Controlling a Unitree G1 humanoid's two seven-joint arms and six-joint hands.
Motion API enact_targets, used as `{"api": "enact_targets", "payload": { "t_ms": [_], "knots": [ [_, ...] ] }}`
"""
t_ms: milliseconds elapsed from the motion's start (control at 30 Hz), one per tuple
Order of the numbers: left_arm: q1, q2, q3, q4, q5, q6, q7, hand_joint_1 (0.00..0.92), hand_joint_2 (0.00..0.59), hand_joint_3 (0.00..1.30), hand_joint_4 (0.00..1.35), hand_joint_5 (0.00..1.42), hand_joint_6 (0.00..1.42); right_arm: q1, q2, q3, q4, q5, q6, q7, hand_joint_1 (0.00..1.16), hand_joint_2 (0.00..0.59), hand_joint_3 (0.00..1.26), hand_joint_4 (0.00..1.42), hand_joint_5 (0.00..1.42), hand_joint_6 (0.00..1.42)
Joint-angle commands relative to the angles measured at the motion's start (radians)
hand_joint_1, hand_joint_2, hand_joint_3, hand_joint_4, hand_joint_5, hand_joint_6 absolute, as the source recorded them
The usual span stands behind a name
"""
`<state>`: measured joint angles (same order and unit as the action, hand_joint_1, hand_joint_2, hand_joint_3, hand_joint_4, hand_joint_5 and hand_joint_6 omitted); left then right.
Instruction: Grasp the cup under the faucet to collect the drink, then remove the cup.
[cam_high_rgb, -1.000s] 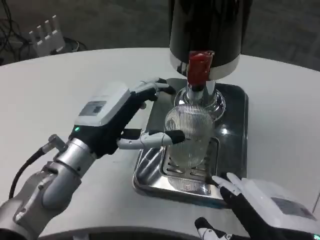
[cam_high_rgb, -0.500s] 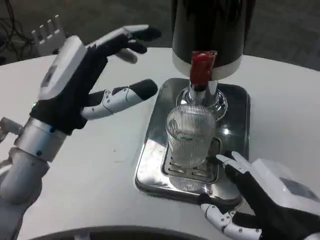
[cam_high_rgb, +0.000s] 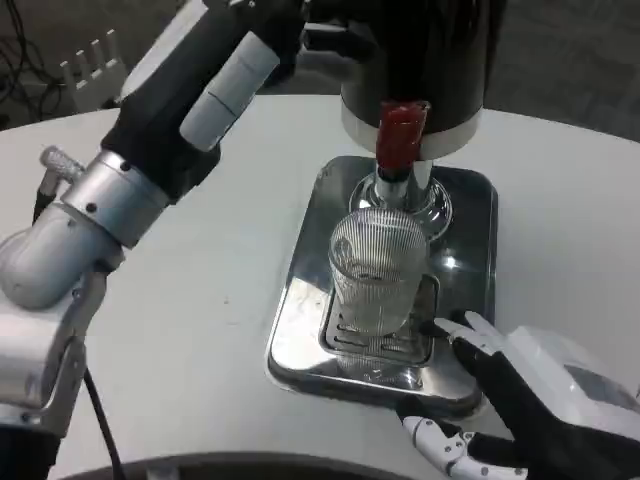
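A ribbed clear glass cup stands upright on the drip grate of a steel tray, right under the red faucet of a black dispenser. My left hand is raised high at the top of the picture. Its dark fingers stretch out against the dispenser's body and hold nothing that I can see. My right hand lies low at the tray's front right corner, fingers spread. One fingertip is close beside the cup's base, and no finger wraps the cup.
A white pronged object and dark cables sit beyond the table's far left edge. The white table stretches left of the tray. Its front edge curves just below the tray.
My left arm has swung up from beside the cup to the top of the picture, its fingers now reaching the dispenser. My right hand has crept slightly closer to the cup.
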<state>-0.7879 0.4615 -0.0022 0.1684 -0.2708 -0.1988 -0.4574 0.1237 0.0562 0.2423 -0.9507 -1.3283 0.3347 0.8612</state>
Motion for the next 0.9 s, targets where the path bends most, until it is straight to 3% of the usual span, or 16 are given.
{"api": "enact_targets", "payload": {
  "t_ms": [33,400,900],
  "knots": [
    [-0.056,-0.024,0.002,0.023,-0.019,0.087,-0.071,0.0,0.112,0.3,0.24,0.33,0.39,0.018,0.038,0.01,-0.025,0.001,-0.004,-0.008,0.35,0.442,0.13,0.02,0.07,0.0],
    [-0.077,-0.036,-0.022,0.073,0.046,0.111,-0.171,0.0,0.12,0.31,0.26,0.34,0.4,0.031,0.046,0.013,-0.029,0.023,0.009,-0.007,0.34,0.445,0.13,0.02,0.07,0.0],
    [-0.097,-0.036,-0.038,0.198,0.133,0.076,-0.229,0.0,0.115,0.31,0.28,0.37,0.44,0.028,0.028,-0.019,-0.041,0.096,0.022,-0.02,0.33,0.446,0.15,0.03,0.09,0.0]
  ]
}}
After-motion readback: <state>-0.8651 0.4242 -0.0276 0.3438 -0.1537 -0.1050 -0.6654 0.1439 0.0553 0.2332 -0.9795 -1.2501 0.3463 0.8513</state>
